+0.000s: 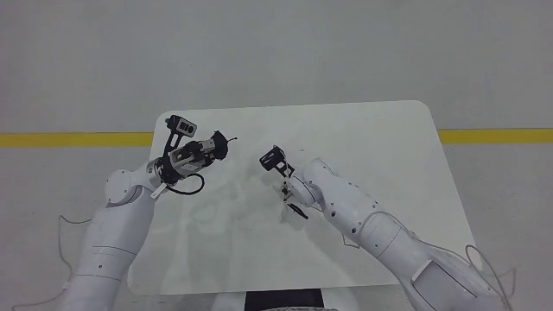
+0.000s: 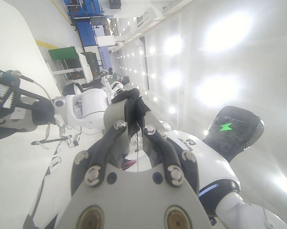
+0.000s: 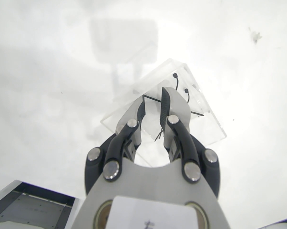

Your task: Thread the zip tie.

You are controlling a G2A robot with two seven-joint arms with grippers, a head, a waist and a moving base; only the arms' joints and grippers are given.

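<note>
Left gripper [image 1: 218,147] clamped on thin black zip tie [image 1: 230,141], 9 o'clock of right gripper [image 3: 153,95]. Right jaws parted slightly over clear acrylic holed block [image 3: 205,125], two other black ties [image 3: 175,78] seated. Held tie seemingly unthreaded.

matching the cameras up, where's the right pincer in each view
top view: right pincer sits near the table's middle, pointing down at it.
left wrist view: right pincer is the far black one, cut by the frame edge.
right wrist view: right pincer is mid-frame, open, straddling the clear plate with zip ties.
shared landmark: the white table.
</note>
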